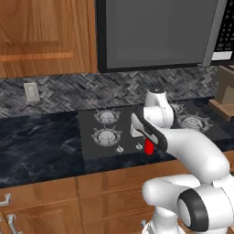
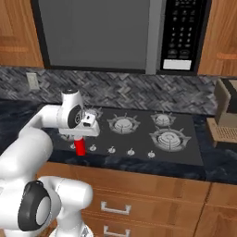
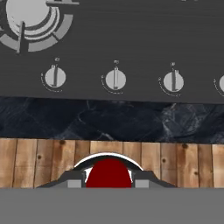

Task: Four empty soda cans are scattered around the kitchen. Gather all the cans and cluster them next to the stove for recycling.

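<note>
Hand view is showing the claw (image 3: 109, 181) gripping a red can (image 3: 108, 174), upright, between both fingers. Left base view is showing the can (image 1: 149, 147) hanging in front of the counter's front edge, above the floor.

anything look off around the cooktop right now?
Nothing spilled, damaged or askew. The stove and its knobs look orderly. The one red soda can is upright in the shut end effector, in front of the counter's front edge rather than resting on the counter.
</note>
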